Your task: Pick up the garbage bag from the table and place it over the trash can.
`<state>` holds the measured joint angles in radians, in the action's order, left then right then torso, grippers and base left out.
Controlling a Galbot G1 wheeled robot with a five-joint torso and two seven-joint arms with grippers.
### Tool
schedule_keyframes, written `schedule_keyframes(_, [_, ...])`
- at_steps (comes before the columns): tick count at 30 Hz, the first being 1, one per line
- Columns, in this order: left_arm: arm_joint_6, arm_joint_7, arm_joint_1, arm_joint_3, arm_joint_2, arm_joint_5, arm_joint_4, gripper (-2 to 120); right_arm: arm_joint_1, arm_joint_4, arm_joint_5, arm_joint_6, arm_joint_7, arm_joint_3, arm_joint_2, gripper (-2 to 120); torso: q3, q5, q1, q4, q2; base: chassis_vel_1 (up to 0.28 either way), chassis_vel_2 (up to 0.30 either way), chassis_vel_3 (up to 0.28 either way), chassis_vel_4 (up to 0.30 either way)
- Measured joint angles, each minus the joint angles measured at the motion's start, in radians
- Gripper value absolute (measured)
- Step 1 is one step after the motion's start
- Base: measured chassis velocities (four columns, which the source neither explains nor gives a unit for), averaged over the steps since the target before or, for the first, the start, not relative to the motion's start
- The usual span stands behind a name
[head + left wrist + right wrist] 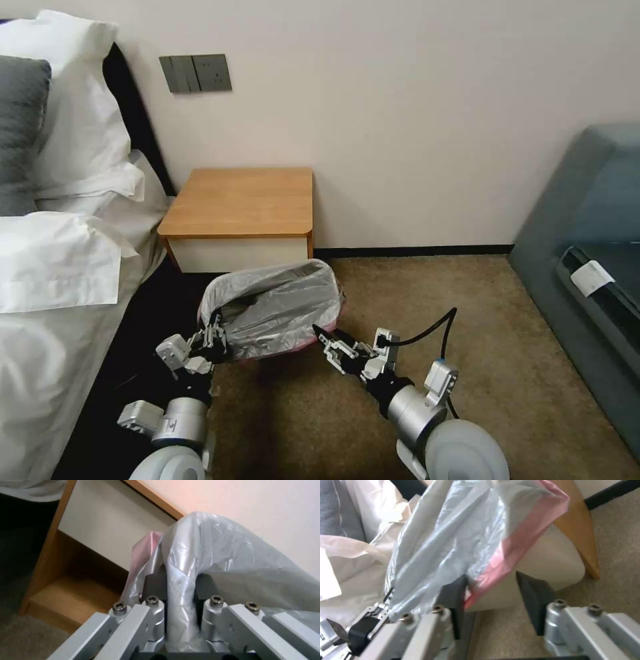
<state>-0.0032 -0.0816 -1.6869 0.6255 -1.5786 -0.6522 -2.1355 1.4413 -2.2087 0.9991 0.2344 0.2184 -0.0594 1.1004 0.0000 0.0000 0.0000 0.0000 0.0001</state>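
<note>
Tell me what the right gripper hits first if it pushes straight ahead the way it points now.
Most likely the garbage bag: the open right gripper faces the bag's pink edge hanging over the trash can, which looks to lie just behind; depth is unclear.

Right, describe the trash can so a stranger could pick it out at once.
Start at the orange-brown wooden nightstand against the wall beside the bed. On the carpet directly in front of it stands the small beige plastic bin. A crinkly translucent grey plastic bag with a pinkish-red edge is draped over it, pinched by the left tool, and nothing else on the floor is wrapped that way.
</note>
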Motion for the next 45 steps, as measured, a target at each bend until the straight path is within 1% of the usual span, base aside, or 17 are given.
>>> schedule_keyframes(1, [0.000, 0.000, 0.000, 0.000, 0.000, 0.000, 0.000, 11, 0.000, 0.000, 0.000, 0.000, 0.000, 0.000, 0.000, 39, 0.000, 0.0000, 0.000, 0.0000, 0.000, 0.000, 0.000, 0.000, 0.000])
schedule_keyframes(3, [0.000, 0.001, 0.002, 0.000, 0.000, 0.000, 0.001, 11, 0.002, 0.000, -0.009, 0.000, -0.003, 0.000, 0.000, 28, 0.000, 0.0000, 0.000, 0.0000, 0.000, 0.000, 0.000, 0.000, 0.000])
schedule_keyframes(4, [0.000, 0.001, 0.002, 0.000, 0.000, 0.000, 0.001, 11, 0.002, 0.000, -0.009, 0.000, -0.003, 0.000, 0.000, 28, 0.000, 0.0000, 0.000, 0.0000, 0.000, 0.000, 0.000, 0.000, 0.000])
schedule_keyframes(5, [0.000, 0.001, 0.004, 0.001, 0.000, 0.000, 0.002, 11, 0.003, -0.003, -0.016, -0.001, -0.004, 0.000, -0.001, 22, 0.000, 0.0000, 0.000, -0.0001, 0.000, 0.000, 0.000, 0.000, 0.000])
schedule_keyframes(7, [0.000, 0.002, 0.007, 0.003, 0.000, 0.000, 0.006, 11, 0.006, -0.007, -0.026, 0.000, -0.007, 0.000, -0.004, 14, 0.000, -0.0001, 0.000, -0.0001, 0.000, 0.000, 0.000, 0.000, 0.000])
schedule_keyframes(8, [0.000, 0.002, 0.007, 0.003, 0.000, 0.000, 0.006, 11, 0.006, -0.007, -0.026, 0.000, -0.007, 0.000, -0.004, 14, 0.000, -0.0001, 0.000, -0.0001, 0.000, 0.000, 0.000, 0.000, 0.000])
schedule_keyframes(10, [0.000, 0.002, 0.009, 0.006, 0.000, 0.000, 0.010, 11, 0.012, -0.011, -0.039, -0.001, -0.016, 0.000, -0.009, 2, 0.000, 0.0000, 0.000, -0.0001, 0.000, 0.000, 0.000, 0.000, 0.000])
schedule_keyframes(12, [0.000, 0.002, 0.010, 0.006, 0.000, -0.001, 0.013, 11, 0.013, -0.012, -0.046, -0.003, -0.019, -0.001, -0.011, 0, 0.000, -0.0002, 0.000, -0.0001, 0.000, 0.000, 0.000, 0.000, 0.000])
schedule_keyframes(24, [0.000, 0.004, 0.014, 0.007, -0.001, -0.002, 0.017, 11, 0.006, -0.010, -0.076, -0.018, -0.040, -0.014, -0.018, 0, 0.000, 0.0000, 0.000, -0.0001, 0.000, 0.000, 0.000, 0.000, 0.000])
schedule_keyframes(30, [0.008, 0.008, 0.011, 0.004, -0.002, -0.034, 0.000, 11, 0.007, 0.050, -0.133, -0.012, -0.036, -0.017, -0.024, 0, 0.000, 0.0001, 0.000, 0.0000, 0.000, 0.000, 0.000, 0.000, 0.000])
schedule_keyframes(45, [0.034, 0.016, -0.023, -0.033, -0.012, -0.123, -0.054, 11, -0.046, 0.171, -0.191, -0.025, -0.053, -0.003, -0.012, 0, 0.000, 0.0000, 0.000, -0.0001, 0.000, 0.000, 0.000, 0.000, 0.000])
